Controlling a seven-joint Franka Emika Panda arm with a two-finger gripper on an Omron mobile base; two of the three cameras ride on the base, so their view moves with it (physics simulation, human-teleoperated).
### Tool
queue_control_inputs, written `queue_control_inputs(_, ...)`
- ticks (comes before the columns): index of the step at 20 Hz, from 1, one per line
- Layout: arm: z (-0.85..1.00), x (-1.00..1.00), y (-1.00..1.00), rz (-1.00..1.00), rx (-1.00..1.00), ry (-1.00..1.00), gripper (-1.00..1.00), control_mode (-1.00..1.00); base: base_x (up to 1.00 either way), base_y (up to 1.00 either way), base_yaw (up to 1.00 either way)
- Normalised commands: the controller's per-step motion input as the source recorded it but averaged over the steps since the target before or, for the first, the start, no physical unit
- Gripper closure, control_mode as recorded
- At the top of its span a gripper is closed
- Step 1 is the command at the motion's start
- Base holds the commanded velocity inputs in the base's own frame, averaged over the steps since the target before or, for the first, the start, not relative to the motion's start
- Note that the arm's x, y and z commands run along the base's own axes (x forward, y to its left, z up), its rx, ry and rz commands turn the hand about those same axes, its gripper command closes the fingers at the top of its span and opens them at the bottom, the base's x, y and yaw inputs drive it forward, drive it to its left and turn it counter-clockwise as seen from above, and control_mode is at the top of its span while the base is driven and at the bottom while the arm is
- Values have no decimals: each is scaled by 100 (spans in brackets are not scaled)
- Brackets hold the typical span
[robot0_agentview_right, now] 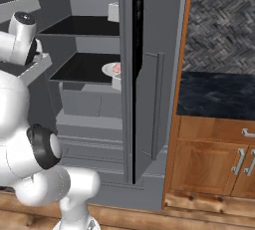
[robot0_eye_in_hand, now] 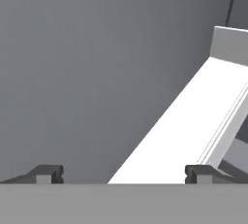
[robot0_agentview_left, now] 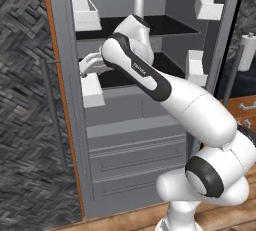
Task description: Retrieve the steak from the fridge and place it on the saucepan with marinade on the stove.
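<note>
The fridge (robot0_agentview_left: 135, 140) stands with both doors open, its black shelves showing. In the right base view the steak (robot0_agentview_right: 116, 67), a small pink slab, lies on a round white plate (robot0_agentview_right: 109, 70) at the right end of the lower shelf, partly hidden by the door edge. My arm reaches into the fridge (robot0_agentview_right: 89, 109), its hand at the left side near a white door bin (robot0_agentview_left: 92, 90). In the hand view my gripper (robot0_eye_in_hand: 123, 174) is open with nothing between its fingertips (robot0_eye_in_hand: 46, 173), facing a grey wall and a white bin (robot0_eye_in_hand: 193, 121). The saucepan and the stove are out of view.
White door bins (robot0_agentview_left: 85, 12) (robot0_agentview_left: 207, 5) (robot0_agentview_left: 195, 67) hang on both doors, and a bottle (robot0_agentview_left: 139, 2) stands on the upper shelf. The right door (robot0_agentview_right: 149, 114) juts out beside a dark counter (robot0_agentview_right: 216, 94) over wooden cabinets (robot0_agentview_right: 209, 164).
</note>
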Motion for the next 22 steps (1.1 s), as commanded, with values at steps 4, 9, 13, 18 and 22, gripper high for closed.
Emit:
queue_control_inputs(4,-25,-11,58,1,16,-1,-100,-100,0,0,0)
queue_control_inputs(9,-33,-54,-47,12,0,-17,-100,-100,0,0,0)
queue_control_inputs(13,-76,-100,-100,16,0,-38,-100,-100,0,0,0)
queue_control_inputs(18,6,-90,-93,-8,4,-43,-100,-100,0,0,0)
queue_control_inputs(22,69,-24,-29,-37,1,-19,-100,-100,0,0,0)
